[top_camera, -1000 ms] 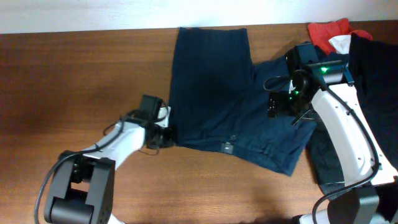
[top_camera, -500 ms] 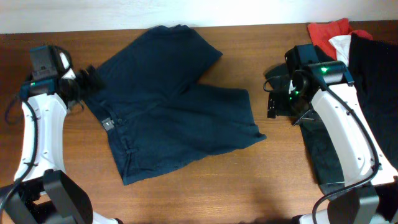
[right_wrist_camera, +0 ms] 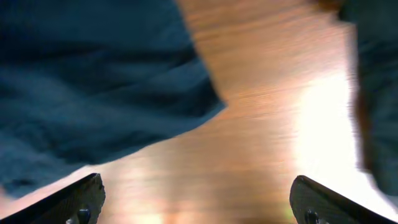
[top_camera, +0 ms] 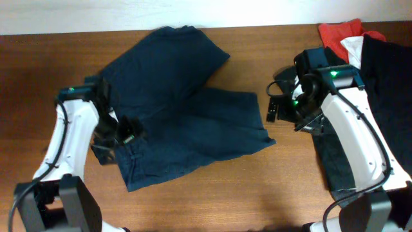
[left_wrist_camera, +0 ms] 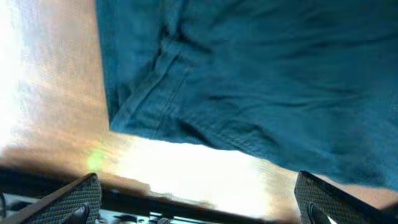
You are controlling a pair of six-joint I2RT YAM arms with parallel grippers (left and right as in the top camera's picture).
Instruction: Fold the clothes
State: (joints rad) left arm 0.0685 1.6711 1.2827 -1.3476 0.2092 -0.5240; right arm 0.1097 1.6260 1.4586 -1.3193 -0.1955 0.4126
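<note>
Your left gripper (left_wrist_camera: 198, 200) and right gripper (right_wrist_camera: 198, 200) both gape wide, empty — part of the navy shorts (top_camera: 193, 122) hides under your left arm (top_camera: 69, 132).

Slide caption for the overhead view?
Navy shorts lie unfolded on the wooden table, left gripper over their waistband, right gripper beside a leg hem.

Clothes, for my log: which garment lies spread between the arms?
The dark navy blue shorts, alone at centre; the red, white and black garment pile sits far right.

The left arm (top_camera: 71, 129) is covering the navy shorts' (top_camera: 187, 116) waistband; the black garment (top_camera: 393, 84) is running off the edge.
</note>
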